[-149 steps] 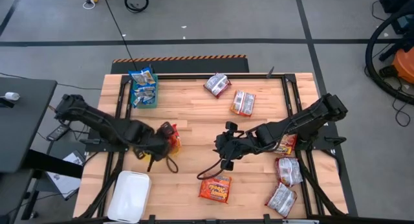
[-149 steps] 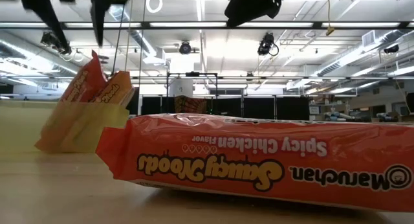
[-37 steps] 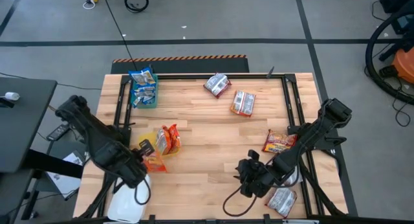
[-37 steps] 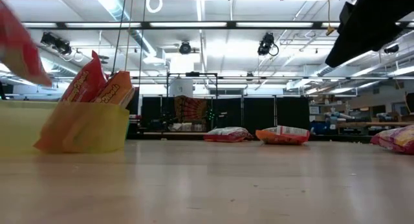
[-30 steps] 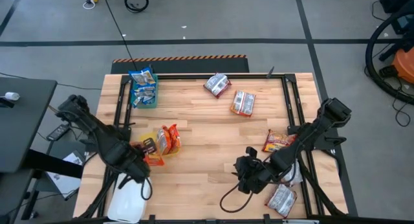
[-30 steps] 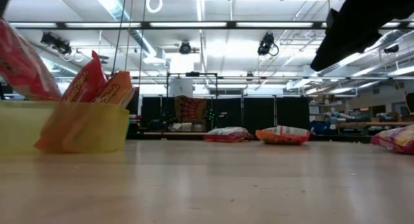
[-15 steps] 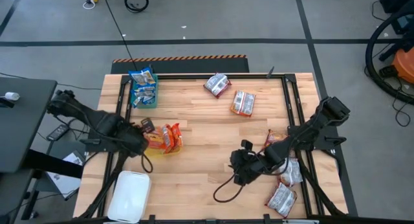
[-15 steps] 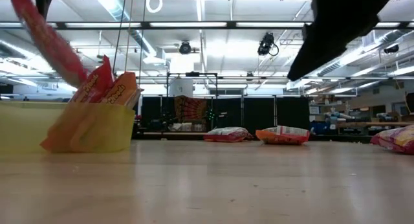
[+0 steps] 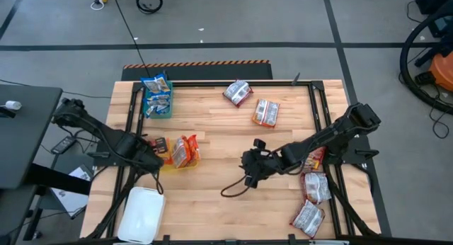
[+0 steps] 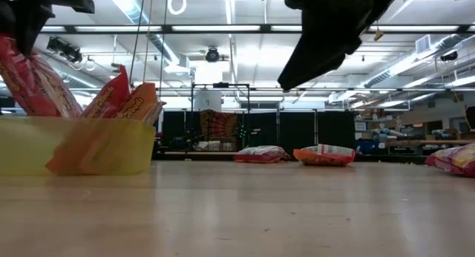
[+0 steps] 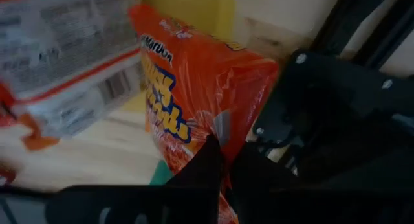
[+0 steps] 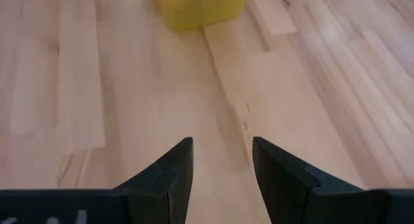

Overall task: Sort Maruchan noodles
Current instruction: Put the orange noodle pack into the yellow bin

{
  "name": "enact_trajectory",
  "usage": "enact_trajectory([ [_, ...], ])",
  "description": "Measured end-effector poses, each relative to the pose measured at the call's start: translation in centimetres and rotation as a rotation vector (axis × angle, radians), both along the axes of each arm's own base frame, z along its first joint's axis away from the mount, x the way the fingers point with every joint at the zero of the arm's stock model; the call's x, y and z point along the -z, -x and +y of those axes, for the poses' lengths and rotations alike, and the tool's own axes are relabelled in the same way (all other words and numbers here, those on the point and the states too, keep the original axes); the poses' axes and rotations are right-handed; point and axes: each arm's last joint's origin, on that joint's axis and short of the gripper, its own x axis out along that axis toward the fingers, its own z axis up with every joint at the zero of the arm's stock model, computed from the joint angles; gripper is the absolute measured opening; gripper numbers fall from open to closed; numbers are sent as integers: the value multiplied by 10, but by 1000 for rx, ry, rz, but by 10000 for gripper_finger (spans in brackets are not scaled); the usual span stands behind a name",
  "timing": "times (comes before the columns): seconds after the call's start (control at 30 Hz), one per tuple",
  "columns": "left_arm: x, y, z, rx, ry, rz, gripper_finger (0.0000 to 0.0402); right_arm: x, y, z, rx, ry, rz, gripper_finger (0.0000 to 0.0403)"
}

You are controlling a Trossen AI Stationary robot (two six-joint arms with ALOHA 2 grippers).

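Table: near centre now bare; the orange packet that lay there five seconds ago is gone.
Yellow bin: left side, holding upright orange packets.
Right gripper: back over mid-table, fingers apart, empty.
Left gripper: at the bin, clenched on an orange packet, so delivery looks imminent.
Loose packets: far side and right edge, unsorted.

A grey concrete floor with dark lines surrounds the wooden table. Long ceiling lights brighten the hall; what may be benches stand along its far side.
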Motion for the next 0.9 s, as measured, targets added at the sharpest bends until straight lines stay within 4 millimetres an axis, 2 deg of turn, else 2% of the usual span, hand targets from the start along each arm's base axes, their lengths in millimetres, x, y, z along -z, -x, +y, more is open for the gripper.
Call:
enact_trajectory([
  [0.2, -1, 2, -11, -11, 58, 26, 24, -1, -4, -10, 18, 13, -3, 165],
  [0.53, -31, -2, -17, -36, 135, -89, 24, -1, -6, -15, 51, -5, -12, 165],
  [0.9, -8, -5, -20, -127, 174, -54, 24, -1, -3, -5, 77, -70, -33, 165],
])
